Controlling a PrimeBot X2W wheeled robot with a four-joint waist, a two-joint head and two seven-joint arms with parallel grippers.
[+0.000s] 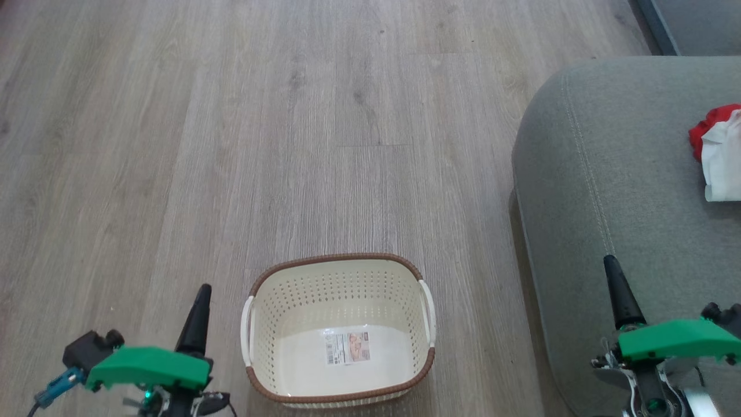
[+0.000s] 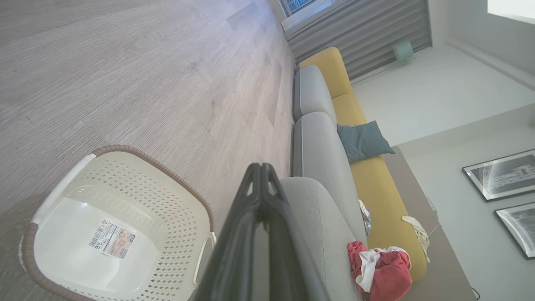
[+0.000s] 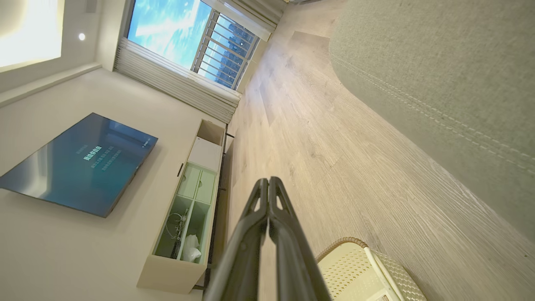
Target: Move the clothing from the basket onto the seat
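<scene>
A: Hands first?
B: Pinched tight, gripping nothing: left gripper (image 1: 203, 288) just left of the basket (image 1: 338, 256), right gripper (image 1: 609, 262) well right of it, over the seat (image 1: 608, 174).
A: And in the basket?
B: Just a label sticker (image 1: 347, 347) on the bottom.
A: Clothing, then?
B: Heaped red and white (image 1: 716, 152) on the seat, far right of the basket. Not done yet.
A: If regripping?
B: Likely light, limp, prone to trailing. Best pinched at a bunched fold on top, never a loose edge.
</scene>
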